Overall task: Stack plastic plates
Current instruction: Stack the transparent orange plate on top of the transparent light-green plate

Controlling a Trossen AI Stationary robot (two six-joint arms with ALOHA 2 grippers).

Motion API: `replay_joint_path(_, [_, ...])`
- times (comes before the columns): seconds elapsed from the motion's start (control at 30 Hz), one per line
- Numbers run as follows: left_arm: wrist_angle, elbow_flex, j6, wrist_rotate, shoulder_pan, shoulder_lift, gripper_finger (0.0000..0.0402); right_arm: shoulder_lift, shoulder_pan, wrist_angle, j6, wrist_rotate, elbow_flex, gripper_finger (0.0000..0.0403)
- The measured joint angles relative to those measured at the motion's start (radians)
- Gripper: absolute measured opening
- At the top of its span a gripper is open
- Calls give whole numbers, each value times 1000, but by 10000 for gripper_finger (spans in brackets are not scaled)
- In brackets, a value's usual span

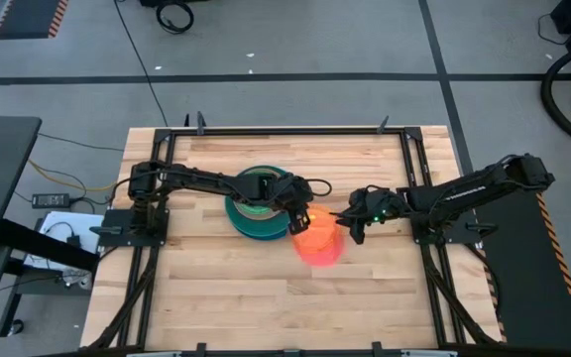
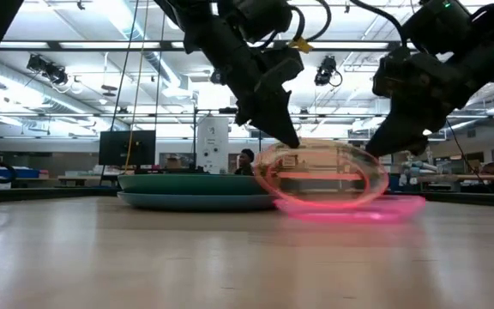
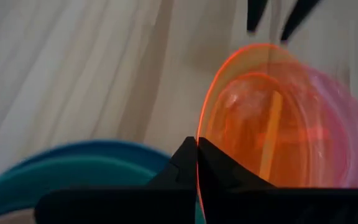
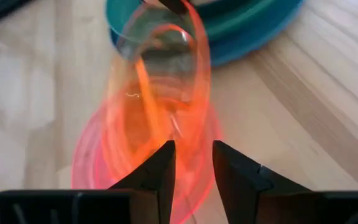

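A stack of plastic plates (image 1: pixel 251 213) lies at the table's middle, blue lowest, teal and dark green above it; it also shows in the low view (image 2: pixel 195 193). The translucent orange plate (image 1: pixel 317 240) stands tilted just right of the stack. My left gripper (image 1: pixel 300 216) is shut on its rim nearest the stack. My right gripper (image 1: pixel 350 226) is open at the plate's right side, its fingers (image 4: pixel 166 165) standing on either side of the rim there. I cannot tell whether they touch it. My left gripper pinches the orange plate's rim (image 3: pixel 197 134) on the side nearest the stack, between its two fingers. The fingers slant down from the table's left (image 2: pixel 277 120). That side of the plate is lifted and the plate is tilted, its opposite lower edge (image 2: pixel 350 206) over the pink plate.
A translucent pink plate lies flat on the table under the orange one. A dark metal frame (image 1: pixel 266 131) runs round the table. Bare wood (image 1: pixel 266 297) lies toward the near edge.
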Motion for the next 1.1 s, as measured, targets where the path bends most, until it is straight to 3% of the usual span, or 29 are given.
replay_joint_path(0.3, [-133,0,-18,4,-5,-62,8,-60,2,-109,16,50,0,115])
replay_joint_path(0.57, [-279,-5,-21,-81,11,-153,8,-41,2,-122,20,71,-1,115])
replay_joint_path(1.1, [-507,-5,34,-83,193,-205,8,-11,87,-119,68,136,-1,115])
